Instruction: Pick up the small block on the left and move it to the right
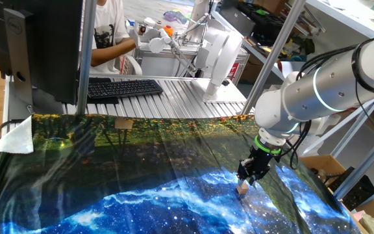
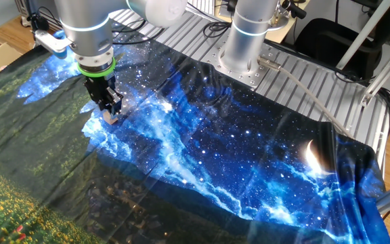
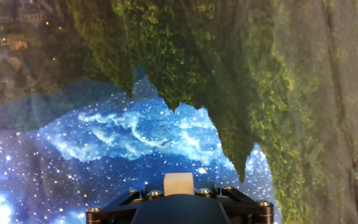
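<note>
The small block (image 1: 242, 189) is a tiny light-tan cube held between the tips of my black gripper (image 1: 245, 182), over the blue starry part of the printed cloth (image 1: 141, 195). In the other fixed view the gripper (image 2: 110, 112) hangs from the arm at the upper left with the block (image 2: 110, 118) at its tips, at or just above the cloth. In the hand view the block (image 3: 178, 183) sits between the fingers at the bottom centre. I cannot tell whether the block touches the cloth.
A keyboard (image 1: 122, 87) and a monitor (image 1: 37, 45) stand behind the cloth on the metal table. A flat tan patch (image 1: 123, 123) lies at the cloth's far edge. The arm's base (image 2: 246, 41) stands at the table's edge. A cardboard box (image 1: 326, 170) is off the table's right side.
</note>
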